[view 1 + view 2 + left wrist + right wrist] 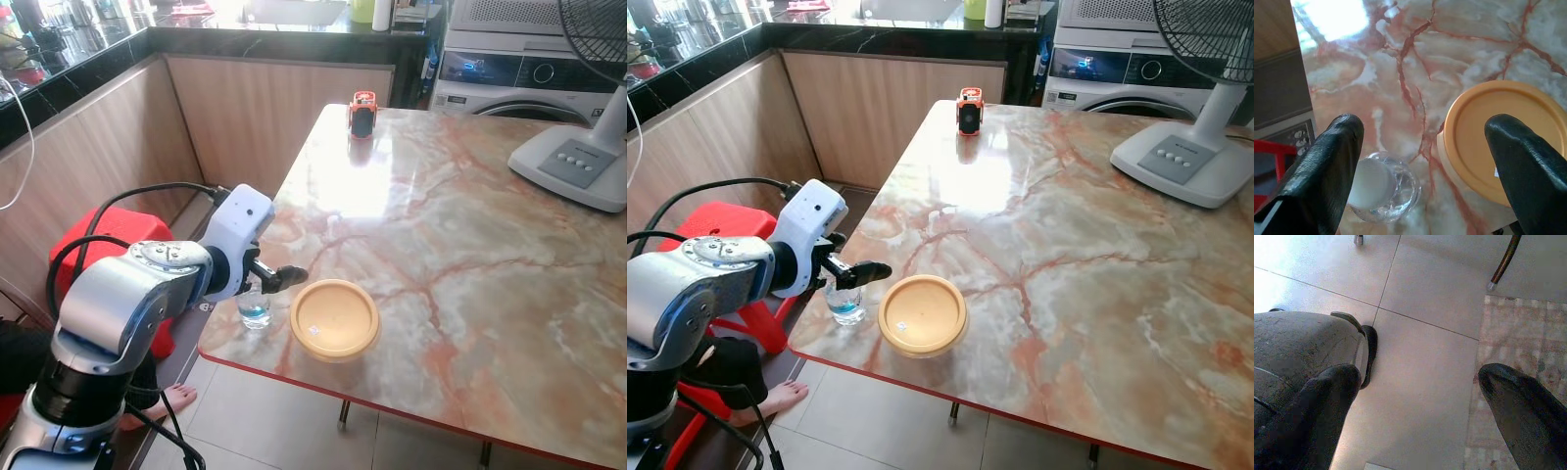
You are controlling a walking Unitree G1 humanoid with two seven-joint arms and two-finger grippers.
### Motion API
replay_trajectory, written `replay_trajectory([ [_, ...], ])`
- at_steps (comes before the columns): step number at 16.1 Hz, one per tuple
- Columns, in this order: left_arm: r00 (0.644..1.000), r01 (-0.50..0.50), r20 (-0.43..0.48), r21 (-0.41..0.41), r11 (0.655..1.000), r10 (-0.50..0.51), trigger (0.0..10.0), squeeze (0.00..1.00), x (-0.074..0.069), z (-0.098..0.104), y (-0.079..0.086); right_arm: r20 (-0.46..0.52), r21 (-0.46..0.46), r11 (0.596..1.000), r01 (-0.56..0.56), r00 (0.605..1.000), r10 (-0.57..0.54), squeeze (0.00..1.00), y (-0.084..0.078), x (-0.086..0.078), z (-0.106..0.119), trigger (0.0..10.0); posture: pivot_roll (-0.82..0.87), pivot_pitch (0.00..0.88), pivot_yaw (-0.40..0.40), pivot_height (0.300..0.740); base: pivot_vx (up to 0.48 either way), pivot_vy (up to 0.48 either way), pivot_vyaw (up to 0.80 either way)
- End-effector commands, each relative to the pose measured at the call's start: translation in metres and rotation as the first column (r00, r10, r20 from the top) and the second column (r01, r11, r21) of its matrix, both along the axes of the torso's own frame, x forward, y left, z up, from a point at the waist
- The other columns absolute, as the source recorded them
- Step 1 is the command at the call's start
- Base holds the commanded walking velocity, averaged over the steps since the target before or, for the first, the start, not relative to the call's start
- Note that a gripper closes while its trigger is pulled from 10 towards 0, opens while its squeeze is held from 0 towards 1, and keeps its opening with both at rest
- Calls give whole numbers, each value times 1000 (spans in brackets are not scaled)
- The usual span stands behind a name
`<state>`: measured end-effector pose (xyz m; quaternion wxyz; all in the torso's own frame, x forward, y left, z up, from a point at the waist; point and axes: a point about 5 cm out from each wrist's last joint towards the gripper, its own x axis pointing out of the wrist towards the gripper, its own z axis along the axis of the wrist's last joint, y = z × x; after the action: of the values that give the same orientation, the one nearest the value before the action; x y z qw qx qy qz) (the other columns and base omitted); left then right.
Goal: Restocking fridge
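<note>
A small clear bottle [254, 310] with a white cap and a little blue liquid stands at the near left corner of the marble table [460, 225]. Right beside it sits a round container with a yellow lid [334, 318]. My left gripper [279, 279] hovers open just above the bottle. In the left wrist view the bottle [1378, 188] lies close to one black finger [1334, 161], the yellow lid [1498, 147] close to the other, and nothing is held. My right gripper [1420, 396] hangs open over the tiled floor.
A white fan base [578, 162] stands at the table's far right, and a small orange and black object [362, 113] at its far edge. A red stool [108, 240] and a person's bare foot [171, 399] are left of the table. A washing machine [519, 73] stands behind.
</note>
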<state>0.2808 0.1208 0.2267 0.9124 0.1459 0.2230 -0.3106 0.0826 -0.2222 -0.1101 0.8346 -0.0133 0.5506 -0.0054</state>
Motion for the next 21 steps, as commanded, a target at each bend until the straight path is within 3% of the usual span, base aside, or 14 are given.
replay_trajectory([
  [1,999,-27,19,9,1000,27,10000,0,-2,4,6,-10,24,1000,-8,1000,9,0,8,-1,-2,10000,16,0,34,740,0,0,0],
  [3,998,-50,50,72,996,47,10000,0,-3,8,10,-8,24,1000,-7,1000,7,0,8,-1,-2,10000,23,1,35,740,0,0,0],
  [6,994,-90,72,81,993,84,10000,0,-2,11,16,-9,26,1000,-11,1000,11,0,8,0,-2,10000,32,3,29,740,0,0,0],
  [21,983,-182,37,38,982,181,10000,0,1,-11,23,-4,12,999,-46,999,46,0,4,4,0,10000,14,8,3,740,0,0,0],
])
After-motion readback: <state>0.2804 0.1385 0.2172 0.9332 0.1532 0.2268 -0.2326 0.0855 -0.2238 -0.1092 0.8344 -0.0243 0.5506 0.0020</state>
